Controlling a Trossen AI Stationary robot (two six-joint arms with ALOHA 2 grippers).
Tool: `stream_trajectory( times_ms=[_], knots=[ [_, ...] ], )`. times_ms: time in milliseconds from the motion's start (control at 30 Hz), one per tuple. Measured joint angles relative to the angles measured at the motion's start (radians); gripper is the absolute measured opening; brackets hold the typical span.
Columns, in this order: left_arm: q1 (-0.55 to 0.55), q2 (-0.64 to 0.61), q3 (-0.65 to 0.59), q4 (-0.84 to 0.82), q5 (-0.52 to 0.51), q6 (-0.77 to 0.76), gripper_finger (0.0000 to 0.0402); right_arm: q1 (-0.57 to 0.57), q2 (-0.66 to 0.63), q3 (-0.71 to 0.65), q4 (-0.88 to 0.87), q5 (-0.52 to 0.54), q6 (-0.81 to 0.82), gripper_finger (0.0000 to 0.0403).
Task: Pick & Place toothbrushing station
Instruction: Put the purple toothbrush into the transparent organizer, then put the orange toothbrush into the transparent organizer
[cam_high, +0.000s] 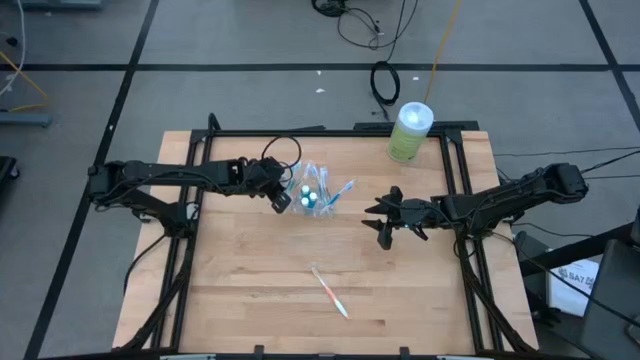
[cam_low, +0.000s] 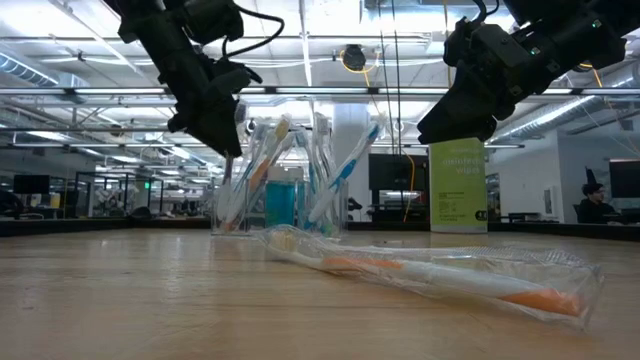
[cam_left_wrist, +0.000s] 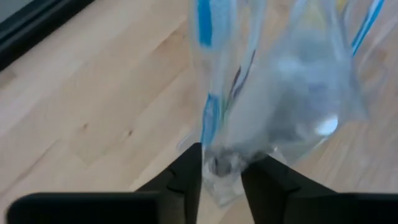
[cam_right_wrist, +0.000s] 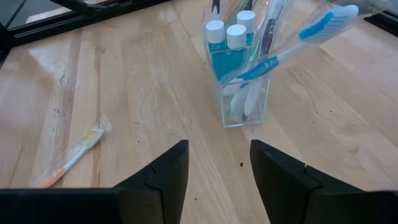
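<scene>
Overall, we judge the job mostly done, with one piece left to collect. On the counter (cam_high: 250, 300) our clear plastic cup (cam_right_wrist: 244, 93) stands upright toward the back, between the two arms, and it already holds a bundle of wrapped toothbrushes (cam_right_wrist: 292, 46) leaning outward, plus three white-capped teal bottles standing inside. A pale-green canister (cam_high: 409, 132) sits at the back edge, well apart from the cup, and plays no part that we can see.

Our left hand (cam_high: 281, 200) sits right at the cup's side. In its wrist view the two fingers (cam_left_wrist: 186, 180) stand on either side of a wrapped brush at the cup's top; whether they still pinch it or have let go we cannot tell, so that brush may be only just delivered.

Our right hand (cam_high: 386, 229) hovers above the bare counter, near the cup, with its fingers spread apart and nothing between them.

What remains, as far as we can see, is a single wrapped orange-and-white toothbrush (cam_high: 329, 291) lying flat on the front part of the counter, well apart from the cup. We expect it needs picking up and standing in the cup with the others.
</scene>
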Motion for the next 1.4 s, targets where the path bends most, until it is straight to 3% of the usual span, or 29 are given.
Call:
stream_trajectory(
  times_ms=[167,400,733,1400],
  knots=[
    [-0.007,-0.014,0.0,-0.016,0.001,0.066,0.0149,0.0,0.0,0.0,0.003,0.001,-0.001,0.0166],
    [-0.035,-0.138,-0.001,0.0,0.0,0.126,0.0181,0.0,0.0,0.0,0.008,0.001,-0.005,0.0166],
    [-0.067,-0.294,-0.001,0.003,-0.001,0.141,0.0184,0.0,0.0,0.0,0.008,0.002,-0.005,0.0167],
    [-0.066,-0.303,0.0,0.012,-0.002,0.16,0.0184,0.0,0.0,0.0,0.008,0.002,-0.005,0.0167]
  ],
)
